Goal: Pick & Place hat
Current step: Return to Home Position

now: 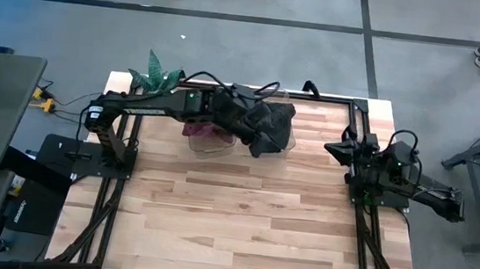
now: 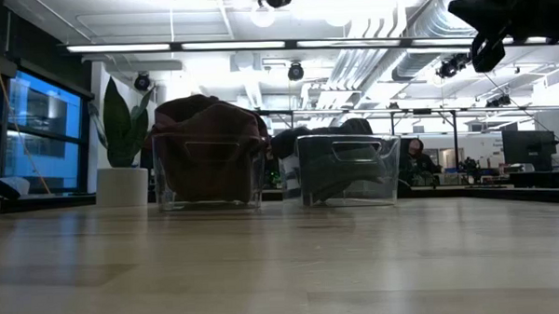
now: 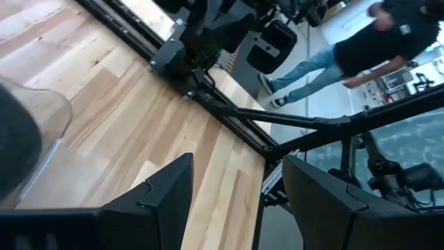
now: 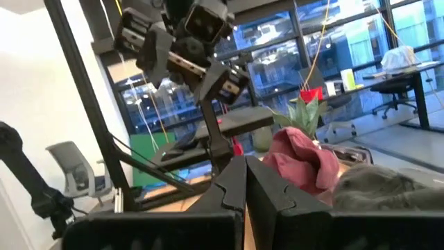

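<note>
Caps (image 2: 204, 127) heaped in bin (image 1: 204, 149), likely soft, light, best pinched at brim; left gripper (image 3: 237, 165) just beside bin, part open, empty; right gripper (image 4: 246, 167) well apart, closed, empty.

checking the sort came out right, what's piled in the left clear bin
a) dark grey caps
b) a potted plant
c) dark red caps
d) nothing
c: in the low view the left transparent bin is heaped with dark red caps, while the dark grey caps sit in the right bin.
</note>
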Controlling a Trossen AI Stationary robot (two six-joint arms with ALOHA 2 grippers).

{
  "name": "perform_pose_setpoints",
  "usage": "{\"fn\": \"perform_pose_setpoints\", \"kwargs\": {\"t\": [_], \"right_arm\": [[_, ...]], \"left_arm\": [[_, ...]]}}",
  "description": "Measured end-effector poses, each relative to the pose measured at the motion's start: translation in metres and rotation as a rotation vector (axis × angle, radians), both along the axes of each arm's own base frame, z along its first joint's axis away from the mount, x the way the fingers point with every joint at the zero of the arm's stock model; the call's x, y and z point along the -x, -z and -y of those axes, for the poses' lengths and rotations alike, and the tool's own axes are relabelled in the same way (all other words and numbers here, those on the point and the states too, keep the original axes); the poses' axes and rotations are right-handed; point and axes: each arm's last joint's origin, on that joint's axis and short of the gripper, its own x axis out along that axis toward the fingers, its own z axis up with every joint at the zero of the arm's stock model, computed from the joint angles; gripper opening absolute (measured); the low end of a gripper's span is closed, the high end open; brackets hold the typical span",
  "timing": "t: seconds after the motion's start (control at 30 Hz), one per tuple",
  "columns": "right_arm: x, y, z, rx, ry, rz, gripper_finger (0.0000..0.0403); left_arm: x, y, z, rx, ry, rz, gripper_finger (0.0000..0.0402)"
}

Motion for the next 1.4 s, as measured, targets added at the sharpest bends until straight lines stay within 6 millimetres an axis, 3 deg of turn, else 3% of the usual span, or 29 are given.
{"fn": "perform_pose_setpoints", "kwargs": {"t": [0.13,0.3,0.5,0.67,0.87,1.0,1.13,1.4], "right_arm": [[0.0,0.002,0.0,0.018,0.011,-0.018,0.0],[0.0,0.001,0.001,0.014,0.019,-0.016,0.0],[-0.005,0.011,0.001,-0.023,-0.01,0.036,0.0],[-0.007,0.018,0.002,-0.024,-0.007,0.091,0.0],[-0.008,0.022,0.003,-0.022,-0.003,0.066,0.0],[-0.009,0.023,0.003,-0.017,-0.001,0.051,0.0],[-0.009,0.026,0.003,-0.031,-0.002,0.026,0.0],[-0.01,0.029,0.003,-0.041,0.002,-0.011,0.0]], "left_arm": [[0.007,-0.009,0.0,-0.017,0.003,0.021,0.0213],[0.007,0.002,0.001,-0.015,0.021,-0.056,0.0213],[0.006,-0.007,0.002,0.0,0.067,0.025,0.0213],[0.001,-0.023,0.002,-0.021,0.07,0.198,0.0213],[-0.011,-0.006,0.001,0.008,0.07,0.137,0.0213],[-0.008,-0.016,0.006,0.005,0.068,0.187,0.0213],[-0.007,-0.012,0.007,-0.006,0.069,0.158,0.0213],[0.035,-0.039,0.006,-0.086,0.016,0.127,0.0213]]}}
